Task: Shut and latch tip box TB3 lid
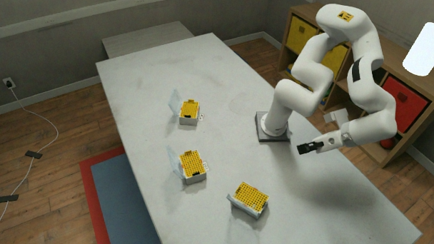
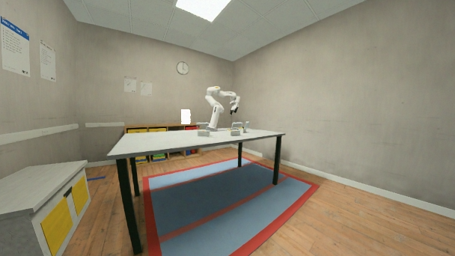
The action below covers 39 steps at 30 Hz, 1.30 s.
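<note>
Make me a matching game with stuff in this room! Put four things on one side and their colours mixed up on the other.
Things:
1. robot arm
2. tip racks inside the boxes
3. bin on the right of the shelf
4. middle of the rug

Colours:
A. red
B. blue-grey
C. white
D. yellow

Pairs: 1-C, 2-D, 3-A, 4-B
</note>
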Available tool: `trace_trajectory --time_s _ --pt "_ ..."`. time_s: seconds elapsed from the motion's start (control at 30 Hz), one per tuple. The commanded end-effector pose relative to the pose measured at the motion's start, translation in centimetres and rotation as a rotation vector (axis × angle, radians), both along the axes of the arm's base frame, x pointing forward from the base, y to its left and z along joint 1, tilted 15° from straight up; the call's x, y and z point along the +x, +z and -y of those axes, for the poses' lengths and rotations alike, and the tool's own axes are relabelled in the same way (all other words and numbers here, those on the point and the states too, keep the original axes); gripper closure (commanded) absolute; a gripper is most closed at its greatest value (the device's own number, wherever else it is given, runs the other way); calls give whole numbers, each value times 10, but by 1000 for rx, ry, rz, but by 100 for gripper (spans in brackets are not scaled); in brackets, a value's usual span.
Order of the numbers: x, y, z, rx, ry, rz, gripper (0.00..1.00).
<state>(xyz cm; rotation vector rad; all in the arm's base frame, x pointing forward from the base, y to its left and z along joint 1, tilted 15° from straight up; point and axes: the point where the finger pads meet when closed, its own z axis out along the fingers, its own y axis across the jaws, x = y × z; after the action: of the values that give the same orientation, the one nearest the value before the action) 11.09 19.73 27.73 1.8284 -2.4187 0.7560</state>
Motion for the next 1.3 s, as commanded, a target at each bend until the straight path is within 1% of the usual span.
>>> trace_trajectory --time_s 0.0,0.53,0.67,0.7,0.77,0.83,0.9,0.97,1.0,1.1,1.27 --pt "0 1 -1 3 1 1 0" --pt "0 1 -1 3 1 1 0" --pt "17 11 4 41 97 -72 0" --pt "21 13 6 41 97 -72 0" --pt "23 14 6 41 97 -72 0" --pt "31 18 10 60 145 -104 0" --pt "34 19 11 60 145 -104 0" --pt "42 23 15 79 193 -132 0" --pt "46 24 17 79 193 -132 0" --pt "46 24 17 79 193 -132 0" --pt "65 32 29 118 291 -180 0"
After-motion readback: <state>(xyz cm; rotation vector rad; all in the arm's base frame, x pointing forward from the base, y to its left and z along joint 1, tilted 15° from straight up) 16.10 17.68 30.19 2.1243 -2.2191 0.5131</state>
